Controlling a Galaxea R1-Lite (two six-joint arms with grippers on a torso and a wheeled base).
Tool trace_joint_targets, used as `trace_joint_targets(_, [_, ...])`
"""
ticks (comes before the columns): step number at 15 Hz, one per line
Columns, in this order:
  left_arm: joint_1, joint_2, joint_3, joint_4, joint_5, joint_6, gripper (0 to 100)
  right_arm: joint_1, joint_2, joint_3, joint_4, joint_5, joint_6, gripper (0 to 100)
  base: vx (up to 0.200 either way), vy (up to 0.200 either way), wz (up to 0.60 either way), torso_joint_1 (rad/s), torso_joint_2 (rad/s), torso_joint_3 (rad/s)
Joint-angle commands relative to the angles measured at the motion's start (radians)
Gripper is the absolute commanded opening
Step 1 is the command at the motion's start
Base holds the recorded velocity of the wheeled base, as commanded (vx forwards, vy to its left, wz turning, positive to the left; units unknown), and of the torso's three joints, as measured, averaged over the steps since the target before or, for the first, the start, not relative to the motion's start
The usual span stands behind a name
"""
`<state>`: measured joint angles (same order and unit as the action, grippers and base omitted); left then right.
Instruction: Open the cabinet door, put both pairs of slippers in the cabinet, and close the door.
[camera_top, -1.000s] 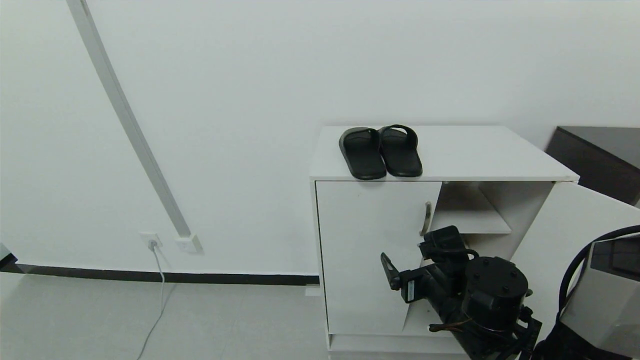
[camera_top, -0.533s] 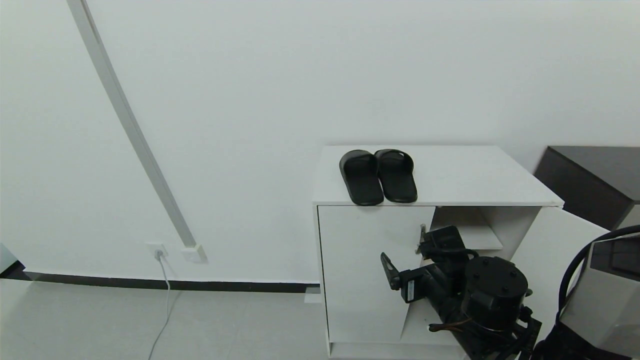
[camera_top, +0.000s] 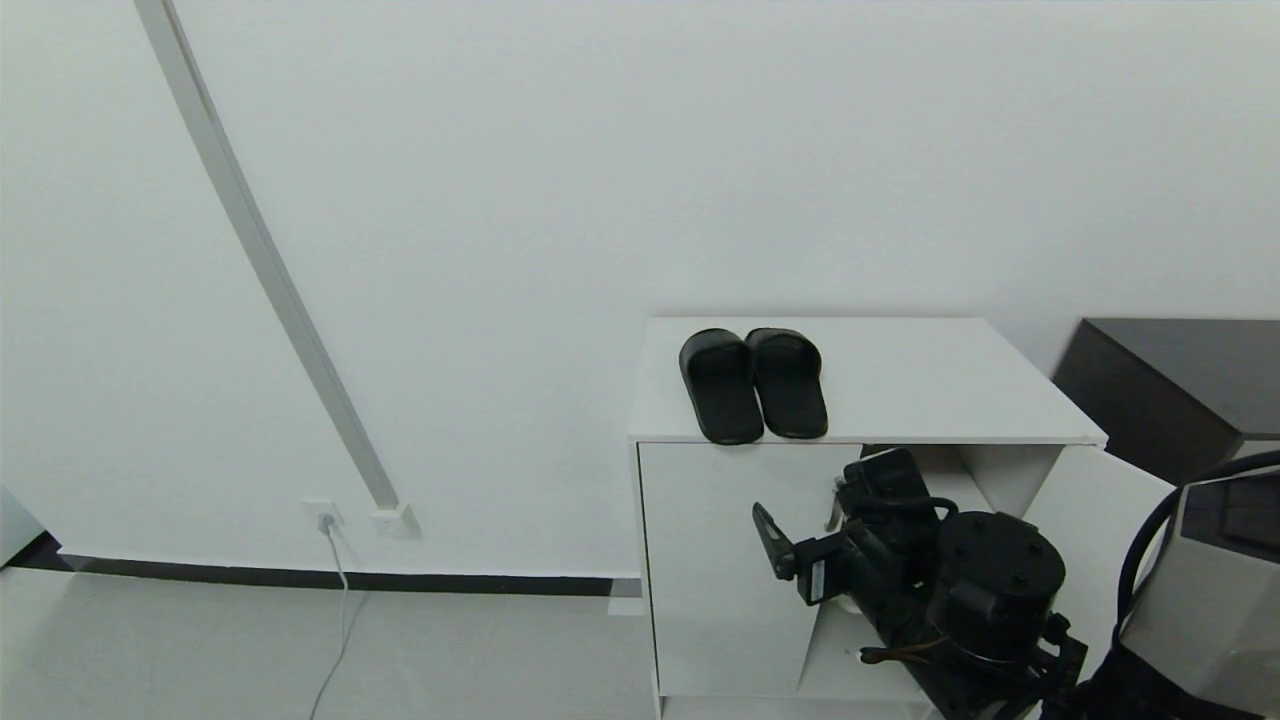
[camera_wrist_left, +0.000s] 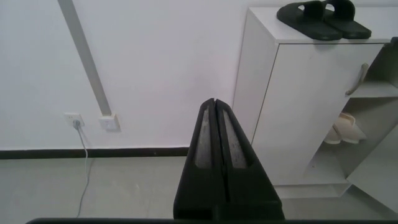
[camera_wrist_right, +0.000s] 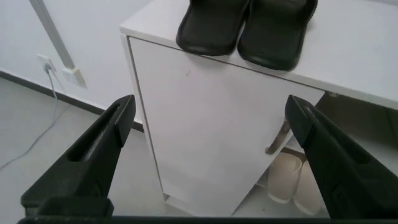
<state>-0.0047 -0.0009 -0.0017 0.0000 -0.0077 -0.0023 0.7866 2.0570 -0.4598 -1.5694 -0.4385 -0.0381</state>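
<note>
Your head camera has shifted since a second ago. The cabinet (camera_top: 900, 385) and everything around it sit lower in its view, all together, so read that as camera motion, not as anything sliding.

The black slippers (camera_top: 753, 383) lie side by side and touching on the cabinet top, at its front edge above the left door (camera_top: 720, 560). Their long axes run front to back, with the straps and toes toward the rear of the cabinet and the heels at the lip. That probably leaves the heels as the easiest part to reach from the front.

The pale slippers (camera_wrist_left: 345, 129) already sit in the cabinet's lower compartment, under the shelf (camera_wrist_left: 379, 90). The right door (camera_top: 1100, 500) stands swung out, so half of the stowing looks done.

Your right gripper (camera_wrist_right: 210, 106) faces the cabinet front below the black pair. Its fingers are spread wide and grasp nothing, which looks like readiness for a pickup.

Your left gripper (camera_wrist_left: 215, 137) is well apart from the cabinet, off the closed-door side. Its fingers are pressed together on nothing, so it appears parked out of the way.
</note>
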Motion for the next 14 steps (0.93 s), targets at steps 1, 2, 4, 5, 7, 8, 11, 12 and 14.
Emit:
trace_joint_targets(1, [0.0,0.001,0.0,0.0,0.0,0.001,0,-0.001,0.0,0.0,-0.001,0.004,-0.014,100,0.0,0.0,0.0,0.0,0.0,0.0])
trace_joint_targets(2, [0.0,0.001,0.0,0.0,0.0,0.001,0,-0.001,-0.008,-0.013,-0.001,0.004,-0.034,100,0.0,0.0,0.0,0.0,0.0,0.0])
trace_joint_targets(4, [0.0,0.001,0.0,0.0,0.0,0.001,0,-0.001,-0.043,-0.096,0.092,0.0,-0.055,100,0.0,0.0,0.0,0.0,0.0,0.0])
trace_joint_targets(5, [0.0,0.001,0.0,0.0,0.0,0.002,0,-0.001,-0.097,-0.138,0.21,0.0,-0.052,100,0.0,0.0,0.0,0.0,0.0,0.0])
trace_joint_targets(7, [0.0,0.001,0.0,0.0,-0.002,0.004,0,-0.001,-0.21,-0.275,0.5,0.0,-0.025,100,0.0,0.0,0.0,0.0,0.0,0.0])
trace_joint_targets(8, [0.0,0.001,0.0,0.0,-0.002,0.004,0,-0.001,-0.256,-0.359,0.667,-0.003,0.003,100,0.0,0.0,0.0,0.0,0.0,0.0])
trace_joint_targets(11, [0.0,0.001,0.0,0.0,-0.002,0.005,0,-0.001,-0.311,-0.691,1.184,-0.051,0.149,100,0.0,0.0,0.0,0.0,0.0,0.0])
trace_joint_targets(12, [0.0,0.001,0.0,0.0,-0.002,0.004,0,0.006,-0.305,-0.801,1.315,-0.085,0.214,100,0.0,0.0,0.0,0.0,0.0,0.0])
trace_joint_targets(14, [0.0,0.001,0.0,0.0,-0.002,0.004,0,0.026,-0.285,-0.838,1.371,-0.098,0.313,100,0.0,0.0,0.0,0.0,0.0,0.0])
